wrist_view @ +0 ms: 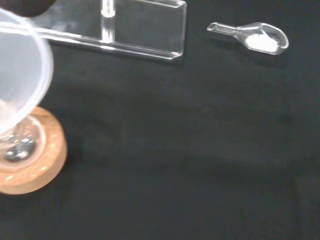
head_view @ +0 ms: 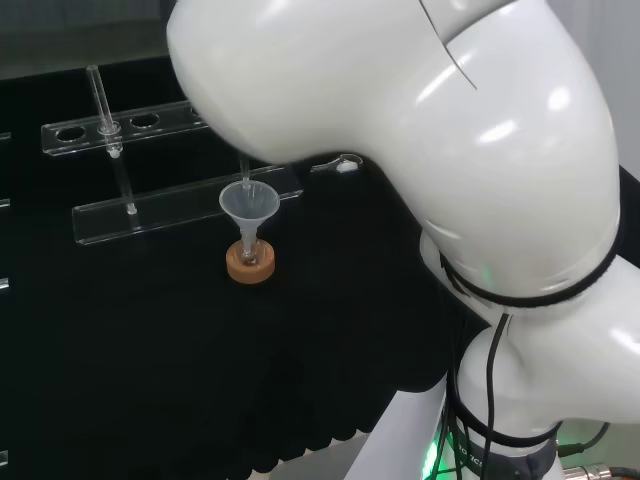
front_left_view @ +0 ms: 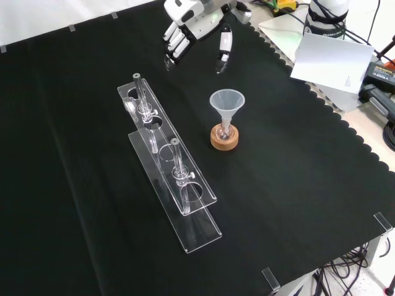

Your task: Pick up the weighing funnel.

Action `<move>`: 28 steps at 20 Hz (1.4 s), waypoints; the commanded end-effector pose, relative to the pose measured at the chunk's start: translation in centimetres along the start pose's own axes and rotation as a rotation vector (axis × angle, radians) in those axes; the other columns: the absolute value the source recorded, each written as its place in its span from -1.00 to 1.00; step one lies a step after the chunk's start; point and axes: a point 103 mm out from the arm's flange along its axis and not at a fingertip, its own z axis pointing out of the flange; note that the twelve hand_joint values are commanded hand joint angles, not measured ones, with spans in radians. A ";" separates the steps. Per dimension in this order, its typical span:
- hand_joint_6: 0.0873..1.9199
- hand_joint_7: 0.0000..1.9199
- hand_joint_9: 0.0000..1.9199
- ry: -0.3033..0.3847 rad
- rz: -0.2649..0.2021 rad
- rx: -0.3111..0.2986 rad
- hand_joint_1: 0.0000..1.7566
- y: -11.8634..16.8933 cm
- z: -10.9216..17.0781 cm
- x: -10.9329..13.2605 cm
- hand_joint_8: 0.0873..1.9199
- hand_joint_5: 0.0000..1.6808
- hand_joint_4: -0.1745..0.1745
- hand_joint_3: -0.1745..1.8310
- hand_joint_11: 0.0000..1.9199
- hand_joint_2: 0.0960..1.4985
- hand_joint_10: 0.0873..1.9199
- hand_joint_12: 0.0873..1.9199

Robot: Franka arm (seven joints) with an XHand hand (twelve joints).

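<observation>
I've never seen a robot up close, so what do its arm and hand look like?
The arm is glossy white, built of big rounded links with thin black seams between them; a black cable runs down its lower part, near a green glow. The hand has white fingers with black parts.

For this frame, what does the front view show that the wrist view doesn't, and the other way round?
Front view, not wrist view: the robot hand, fingers relaxed and apparently empty, near the top of the picture, past the far end of the clear rack, whose whole length shows.
Wrist view, not plainly in the front view: the weighing funnel lying on the cloth, apart from the rack, with white powder in its bowl.
Both: the big funnel standing in a small flask on a cork ring, part of the rack, and the black cloth.
</observation>
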 end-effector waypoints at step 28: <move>-1.00 -0.53 -0.26 0.118 0.078 -0.004 -0.02 14.9 4.1 -12.1 -0.37 -0.37 -0.27 -0.34 -0.48 -0.21 -0.52 0.34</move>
